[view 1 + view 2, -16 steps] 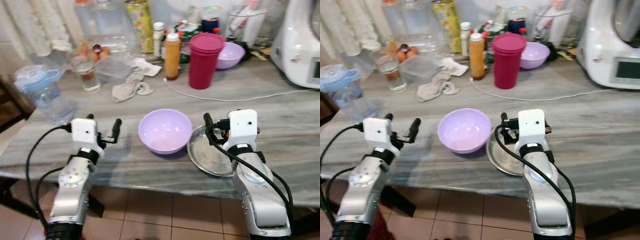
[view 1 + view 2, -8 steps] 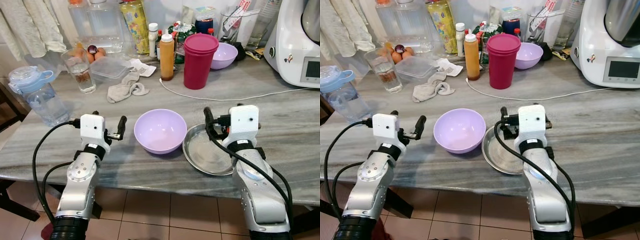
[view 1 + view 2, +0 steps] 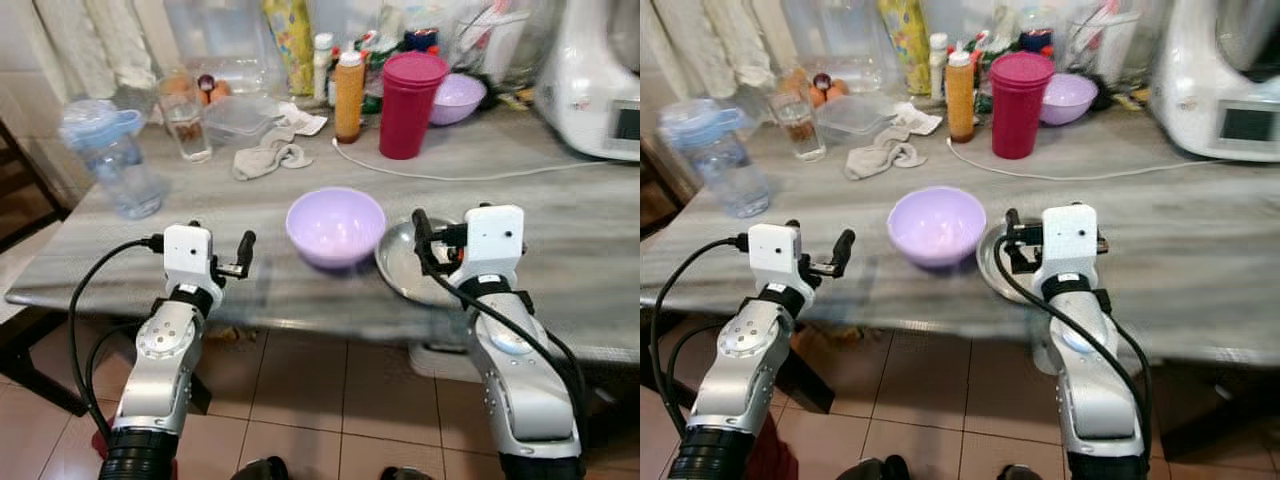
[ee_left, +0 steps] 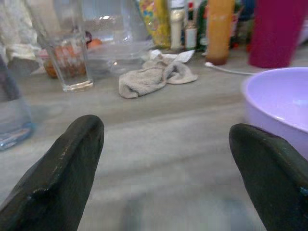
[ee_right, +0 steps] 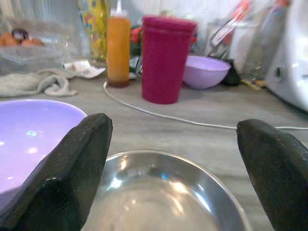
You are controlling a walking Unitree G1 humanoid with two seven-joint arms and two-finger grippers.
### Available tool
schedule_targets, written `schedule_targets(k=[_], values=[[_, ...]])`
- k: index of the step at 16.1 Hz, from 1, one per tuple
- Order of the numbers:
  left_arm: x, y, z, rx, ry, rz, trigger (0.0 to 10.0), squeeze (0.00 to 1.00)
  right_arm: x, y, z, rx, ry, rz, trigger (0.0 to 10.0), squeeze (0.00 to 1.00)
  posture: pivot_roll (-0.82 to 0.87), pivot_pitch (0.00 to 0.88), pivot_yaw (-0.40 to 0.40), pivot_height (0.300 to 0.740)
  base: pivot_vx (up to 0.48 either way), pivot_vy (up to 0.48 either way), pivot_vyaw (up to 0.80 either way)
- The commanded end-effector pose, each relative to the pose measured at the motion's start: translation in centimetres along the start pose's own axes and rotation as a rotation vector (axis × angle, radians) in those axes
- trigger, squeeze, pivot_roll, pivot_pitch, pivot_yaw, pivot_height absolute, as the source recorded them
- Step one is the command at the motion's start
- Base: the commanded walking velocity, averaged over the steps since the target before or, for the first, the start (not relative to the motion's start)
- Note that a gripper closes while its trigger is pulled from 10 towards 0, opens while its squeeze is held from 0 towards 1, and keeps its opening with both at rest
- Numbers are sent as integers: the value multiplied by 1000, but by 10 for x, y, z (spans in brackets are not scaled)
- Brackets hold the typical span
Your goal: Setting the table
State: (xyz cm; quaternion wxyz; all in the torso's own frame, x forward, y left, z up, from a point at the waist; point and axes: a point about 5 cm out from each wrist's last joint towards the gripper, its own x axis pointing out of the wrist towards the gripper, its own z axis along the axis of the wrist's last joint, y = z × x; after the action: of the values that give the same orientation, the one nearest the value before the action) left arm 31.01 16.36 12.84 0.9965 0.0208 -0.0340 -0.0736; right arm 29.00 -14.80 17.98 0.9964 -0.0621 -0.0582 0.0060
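R gripper (image 3: 428,243), fingers apart, sits right at the steel plate (image 3: 398,265) w/ the bowl (image 3: 335,225) beside; L gripper (image 3: 222,258) (also apart) is farther off.

steel plate (image 3: 398,262) partly behind right tool (image 3: 428,238), far clutter perhaps blurred

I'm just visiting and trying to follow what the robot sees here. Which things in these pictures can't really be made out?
- Steel plate: its right part hides behind the right gripper in the eye views.
- Bottles and jars at the back: labels blurred and too small to read.
- White appliance: cut off by the right edge, so its full shape is unknown.
- Glass: contents are a reddish blur in the left wrist view.
- Purple bowl: cut off by that view's edge.
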Motion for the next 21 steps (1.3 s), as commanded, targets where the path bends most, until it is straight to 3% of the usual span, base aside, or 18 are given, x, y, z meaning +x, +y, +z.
schedule_targets(k=[1,5,8,10,12,18,21], values=[[-1,1,0,4,4,3,10000,0,2,-3,3,8,-12,-6,10000,0,-235,55,85,740,-334,0,0],[0,-2,2,5,-2,-13,10000,0,4,-1,3,16,-6,5,10000,0,-234,65,78,740,-334,0,0],[-3,-7,-2,0,4,-23,10000,0,4,4,-1,-12,8,17,10000,0,-227,68,90,740,0,0,0],[-9,-15,-5,2,9,-50,10000,0,7,11,-4,32,3,37,10000,0,-201,69,99,740,0,0,0],[-11,-17,-11,-1,25,-54,10000,0,10,15,-5,18,-12,38,10000,0,-204,89,92,740,0,0,0],[-20,-35,-28,-66,55,-111,10000,0,-1,7,-28,59,68,40,10000,0,-245,87,60,740,0,0,0],[-12,-47,-29,-19,68,-94,10000,0,-1,8,-30,81,87,39,10000,0,-260,100,58,740,0,0,-250]])
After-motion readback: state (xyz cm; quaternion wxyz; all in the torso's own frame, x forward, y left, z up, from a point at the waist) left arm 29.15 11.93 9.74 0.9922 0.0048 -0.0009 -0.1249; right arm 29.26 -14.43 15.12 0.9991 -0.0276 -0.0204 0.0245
